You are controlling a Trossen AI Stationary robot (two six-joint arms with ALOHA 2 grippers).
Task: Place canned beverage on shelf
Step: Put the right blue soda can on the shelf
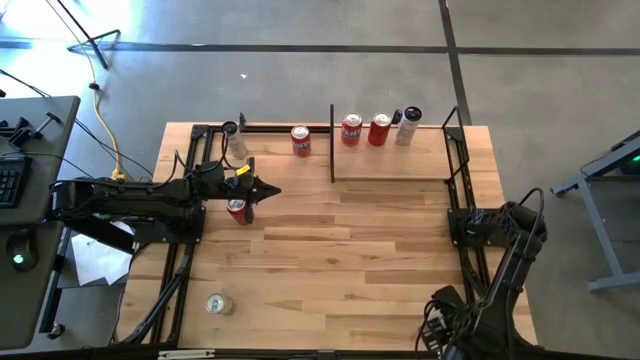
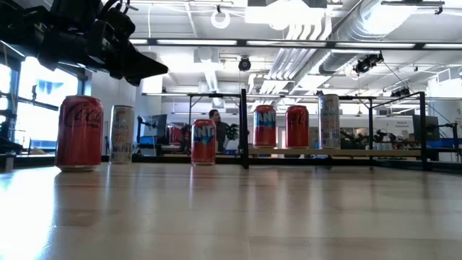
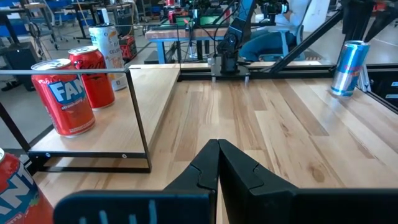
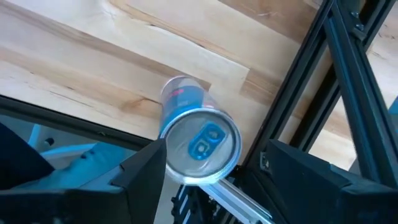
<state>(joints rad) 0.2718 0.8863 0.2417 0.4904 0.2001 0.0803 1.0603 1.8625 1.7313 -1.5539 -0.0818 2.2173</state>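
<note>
In the high view, a dark desk [image 1: 40, 150] stands at 9 o'clock with a keyboard [image 1: 10, 180] and a mouse [image 1: 17, 243] on it. A yellow cable [image 1: 105, 130] lies on the grey floor [image 1: 300, 80] at 10 o'clock. In the low view, a person [image 2: 215, 119] shows far behind, near the centre.

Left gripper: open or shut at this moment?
Shut and empty. In the left wrist view the left gripper has its two dark fingers pressed together with nothing between them, above the table; the Coca-Cola can stands beside it.

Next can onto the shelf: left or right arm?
Right. Its claw hovers open over the blue can, which stands off the shelf. The left arm stays still at the table's left edge, far from that can.
</note>
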